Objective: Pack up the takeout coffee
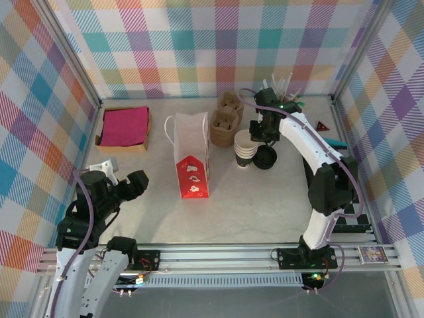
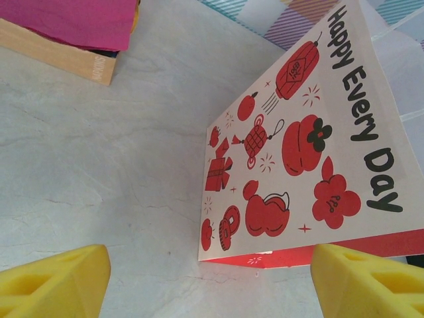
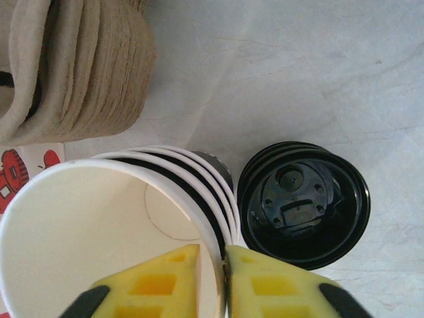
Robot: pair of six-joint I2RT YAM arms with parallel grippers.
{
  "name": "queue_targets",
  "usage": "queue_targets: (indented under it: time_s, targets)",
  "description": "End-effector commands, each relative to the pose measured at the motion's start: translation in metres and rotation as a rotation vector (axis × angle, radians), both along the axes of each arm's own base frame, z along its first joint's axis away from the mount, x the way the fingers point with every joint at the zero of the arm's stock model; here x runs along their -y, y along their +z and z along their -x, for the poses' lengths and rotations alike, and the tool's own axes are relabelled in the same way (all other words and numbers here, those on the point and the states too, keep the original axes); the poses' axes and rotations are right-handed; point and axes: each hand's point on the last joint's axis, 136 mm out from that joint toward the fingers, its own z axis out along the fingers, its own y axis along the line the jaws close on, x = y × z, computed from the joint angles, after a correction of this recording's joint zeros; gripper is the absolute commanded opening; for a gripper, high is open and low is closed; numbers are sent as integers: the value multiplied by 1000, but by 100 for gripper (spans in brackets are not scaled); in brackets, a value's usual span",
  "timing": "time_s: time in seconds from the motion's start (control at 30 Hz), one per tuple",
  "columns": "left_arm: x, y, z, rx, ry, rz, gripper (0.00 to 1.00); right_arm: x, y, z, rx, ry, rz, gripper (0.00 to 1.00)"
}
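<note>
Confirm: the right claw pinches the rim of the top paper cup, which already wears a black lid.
Wrong on the lid. The right claw pinches the rim of the top paper cup, but that cup is open; the black lids sit stacked beside it, as the right wrist view shows.

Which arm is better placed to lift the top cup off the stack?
The right arm: its jaws are shut on the rim of the top cup, one inside, one outside. The left arm sits by the paper bag with open jaws, far away.
</note>
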Motion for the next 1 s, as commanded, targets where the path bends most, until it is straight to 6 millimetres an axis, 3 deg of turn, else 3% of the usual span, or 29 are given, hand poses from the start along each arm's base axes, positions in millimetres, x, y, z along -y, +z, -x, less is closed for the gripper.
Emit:
queue_targets:
  time_s: [0.0, 0.2, 0.57, 0.97]
  targets:
    - [0, 2, 0, 15, 3, 3, 79, -2, 4, -1, 2, -3, 3, 13]
    - [-1, 6, 1, 23, 8, -4, 79, -2, 8, 0, 7, 1, 5, 7]
    - [-3, 17, 5, 47, 3, -22, 79, -4, 45, 4, 69, 15, -21, 7]
    - [-3, 56, 15, 140, -26, -39, 79, -6, 77, 12, 120, 28, -48, 6]
